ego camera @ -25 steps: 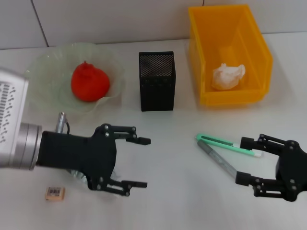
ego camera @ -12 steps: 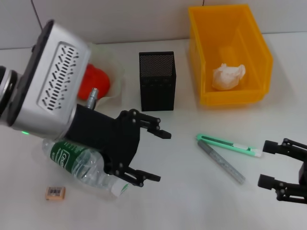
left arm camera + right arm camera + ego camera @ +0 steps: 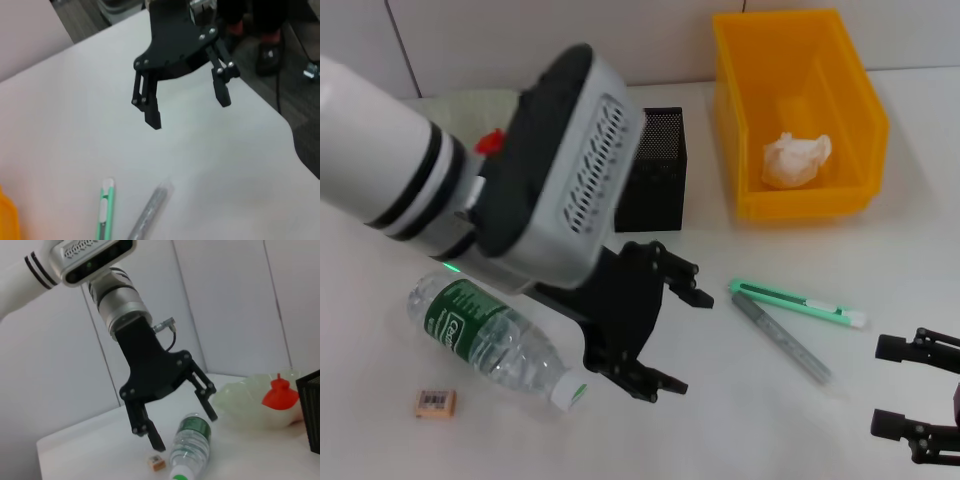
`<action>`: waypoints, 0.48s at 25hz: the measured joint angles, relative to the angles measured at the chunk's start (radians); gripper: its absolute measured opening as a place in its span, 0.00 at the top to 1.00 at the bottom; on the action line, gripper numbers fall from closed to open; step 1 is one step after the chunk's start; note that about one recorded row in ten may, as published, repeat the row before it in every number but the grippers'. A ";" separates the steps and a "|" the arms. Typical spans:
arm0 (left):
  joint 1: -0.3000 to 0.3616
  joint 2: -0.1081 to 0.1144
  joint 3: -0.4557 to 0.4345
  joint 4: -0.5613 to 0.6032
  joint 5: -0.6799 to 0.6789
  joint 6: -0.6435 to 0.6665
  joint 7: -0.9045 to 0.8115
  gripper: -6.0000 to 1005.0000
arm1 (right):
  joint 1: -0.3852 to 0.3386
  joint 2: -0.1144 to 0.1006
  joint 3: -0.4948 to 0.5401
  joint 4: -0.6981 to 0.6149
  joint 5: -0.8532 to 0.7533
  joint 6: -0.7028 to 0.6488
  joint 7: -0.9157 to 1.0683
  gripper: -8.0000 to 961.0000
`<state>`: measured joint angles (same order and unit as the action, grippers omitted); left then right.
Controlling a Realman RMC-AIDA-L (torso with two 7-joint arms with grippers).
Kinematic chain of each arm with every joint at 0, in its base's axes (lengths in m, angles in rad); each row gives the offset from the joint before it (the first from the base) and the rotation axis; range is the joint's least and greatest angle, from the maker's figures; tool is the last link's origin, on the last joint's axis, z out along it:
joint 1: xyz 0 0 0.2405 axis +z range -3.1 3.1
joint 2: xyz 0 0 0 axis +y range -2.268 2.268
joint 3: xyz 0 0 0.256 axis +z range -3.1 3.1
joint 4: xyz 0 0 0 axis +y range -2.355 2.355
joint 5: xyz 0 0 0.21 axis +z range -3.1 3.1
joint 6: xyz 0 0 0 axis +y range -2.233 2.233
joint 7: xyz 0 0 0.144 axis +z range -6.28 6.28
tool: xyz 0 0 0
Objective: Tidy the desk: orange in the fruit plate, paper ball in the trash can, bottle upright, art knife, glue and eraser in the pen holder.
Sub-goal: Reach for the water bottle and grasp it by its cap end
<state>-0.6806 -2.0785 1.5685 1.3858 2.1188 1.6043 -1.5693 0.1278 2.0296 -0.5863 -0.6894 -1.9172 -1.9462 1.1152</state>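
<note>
We are reading the step in hand as standing the bottle (image 3: 495, 338) up. It is lying on its side at the left of the bench (image 3: 740, 420), cap (image 3: 568, 393) toward the near edge, with the eraser (image 3: 435, 402) just beside it on the near-left. Our left gripper (image 3: 665, 330) is hovering just right of the cap, jaws spread and holding nothing, canted over the bench rather than square to the bottle. To do this well, we are judging it should close across the body near the label rather than the slick cap, then tip the base down flat before letting go.

Behind the arm, the orange (image 3: 490, 141) is peeking out, apparently in the plate (image 3: 470, 101), and the holder (image 3: 655, 185) is standing half hidden by the wrist. The bulky forearm is sitting close to both, so any swing toward the back is looking tight; the near-middle bench is offering the freest ground for setting the bottle down.

Right of centre, the knife (image 3: 795, 303) and a grey stick (image 3: 782, 336), likely the glue, are lying touching at their left ends, still out of the holder. The paper ball (image 3: 796, 160) is resting in the can (image 3: 865, 100). Our right gripper (image 3: 916, 394) is hanging at the near-right corner by the bench edge, jaws apart, empty.
</note>
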 joint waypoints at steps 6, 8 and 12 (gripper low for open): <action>-0.022 0.000 0.097 0.059 0.121 0.000 -0.013 0.30 | -0.003 -0.001 0.016 0.005 -0.002 -0.009 -0.002 0.13; -0.025 0.000 0.119 0.063 0.163 -0.003 -0.010 0.30 | -0.009 0.001 0.035 0.006 -0.002 -0.010 -0.004 0.13; -0.025 0.000 0.153 0.069 0.235 0.007 0.001 0.30 | -0.025 0.001 0.052 0.012 -0.002 -0.004 -0.011 0.13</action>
<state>-0.7061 -2.0785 1.7210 1.4551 2.3538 1.6109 -1.5684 0.1030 2.0303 -0.5344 -0.6775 -1.9197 -1.9504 1.1040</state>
